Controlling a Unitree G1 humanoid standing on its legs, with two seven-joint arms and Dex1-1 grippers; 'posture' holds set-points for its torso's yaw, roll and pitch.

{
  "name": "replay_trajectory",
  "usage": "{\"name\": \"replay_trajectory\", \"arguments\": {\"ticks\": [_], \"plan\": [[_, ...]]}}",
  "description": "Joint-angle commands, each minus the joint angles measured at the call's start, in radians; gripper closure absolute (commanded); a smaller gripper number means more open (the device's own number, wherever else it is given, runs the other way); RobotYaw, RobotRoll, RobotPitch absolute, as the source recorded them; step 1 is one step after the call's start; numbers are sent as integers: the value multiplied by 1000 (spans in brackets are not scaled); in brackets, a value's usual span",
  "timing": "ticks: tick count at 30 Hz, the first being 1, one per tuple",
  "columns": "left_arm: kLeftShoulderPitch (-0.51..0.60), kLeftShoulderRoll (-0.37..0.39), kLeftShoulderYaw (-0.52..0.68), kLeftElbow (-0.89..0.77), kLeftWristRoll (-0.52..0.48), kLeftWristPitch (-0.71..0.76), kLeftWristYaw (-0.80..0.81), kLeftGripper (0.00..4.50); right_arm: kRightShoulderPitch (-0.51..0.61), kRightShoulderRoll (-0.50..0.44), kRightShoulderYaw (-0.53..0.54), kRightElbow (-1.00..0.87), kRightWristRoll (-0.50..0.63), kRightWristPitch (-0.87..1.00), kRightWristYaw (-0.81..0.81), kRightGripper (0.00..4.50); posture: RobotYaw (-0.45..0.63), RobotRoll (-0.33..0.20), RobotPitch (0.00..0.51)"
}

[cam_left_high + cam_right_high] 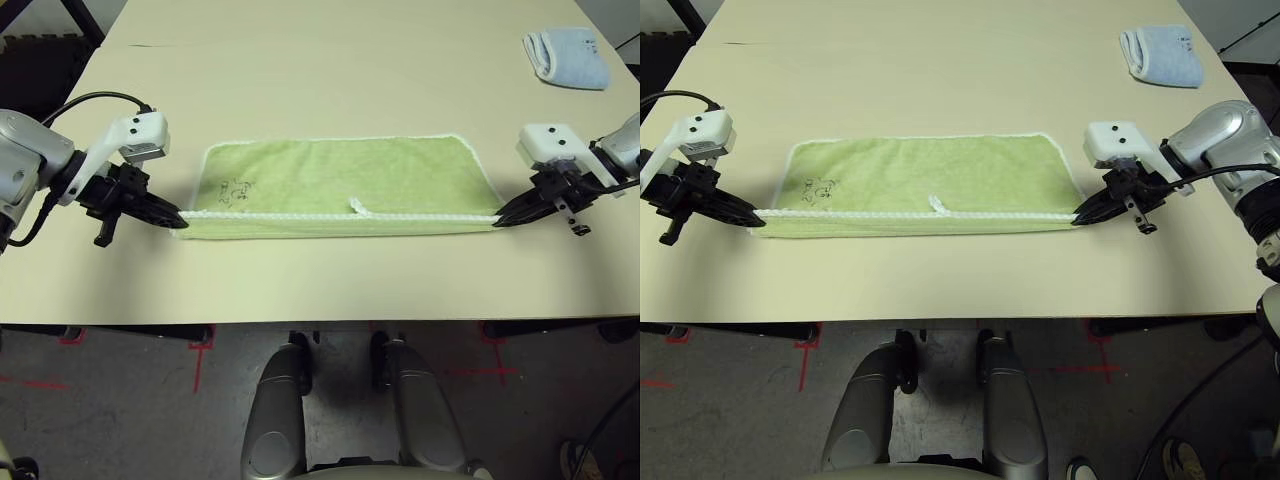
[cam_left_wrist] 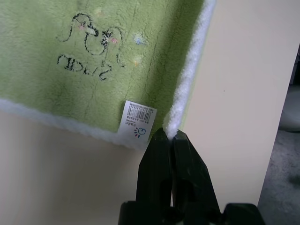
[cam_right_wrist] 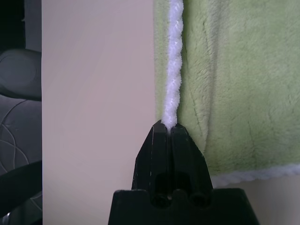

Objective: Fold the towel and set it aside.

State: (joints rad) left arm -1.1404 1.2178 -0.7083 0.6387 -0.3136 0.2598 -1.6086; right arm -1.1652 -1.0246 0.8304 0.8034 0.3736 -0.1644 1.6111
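Towel pinched at both near corners, fold barely begun

I had the green towel (image 1: 340, 175) lying spread on the table (image 1: 330, 285), close to the edge on the robot's side, wider than it was deep. The left gripper (image 2: 172, 136) was clamped on the white edging (image 2: 187, 70) at one near corner, its fingers together around the cloth. The right gripper (image 3: 169, 127) was closed the same way on that edging at the opposite near corner. Between them the edging ran almost straight, raised a little, with a narrow strip of green below it on the near side.

By my reckoning the job was at an early stage: the grip was made, but the near edge had yet to be carried across to the far one. Any further fold, and the setting aside, remained as well. A pale blue towel (image 1: 1162, 55) sat folded into a compact pad at the far right.

The green cloth looked like soft, short-piled plush, lightly creased, bordered in thick, ropy white. Dark, looping embroidery (image 2: 91, 42) marked the left part, and a flat white label (image 2: 137, 119) with a barcode lay near the left gripper. The table was smooth and cream-coloured.
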Motion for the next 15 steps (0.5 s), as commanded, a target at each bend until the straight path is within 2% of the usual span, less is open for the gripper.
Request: {"name": "replay_trajectory", "arguments": {"ticks": [1,8,12,15], "plan": [[-42,-32,14,104,70,-33,-6,4473,-18,24,-63,98,-47,-4,3,4500,-34,0,274],[-154,-141,81,333,188,-106,-6,4473,-133,120,-217,330,-180,-34,3,4500,-37,0,273],[-208,-198,163,461,279,-148,43,4473,-173,154,-257,423,-341,-126,-136,4500,-36,0,273],[-220,-218,198,501,323,-160,36,4473,-179,177,-301,453,-394,-142,-184,4500,-36,0,273]]}}
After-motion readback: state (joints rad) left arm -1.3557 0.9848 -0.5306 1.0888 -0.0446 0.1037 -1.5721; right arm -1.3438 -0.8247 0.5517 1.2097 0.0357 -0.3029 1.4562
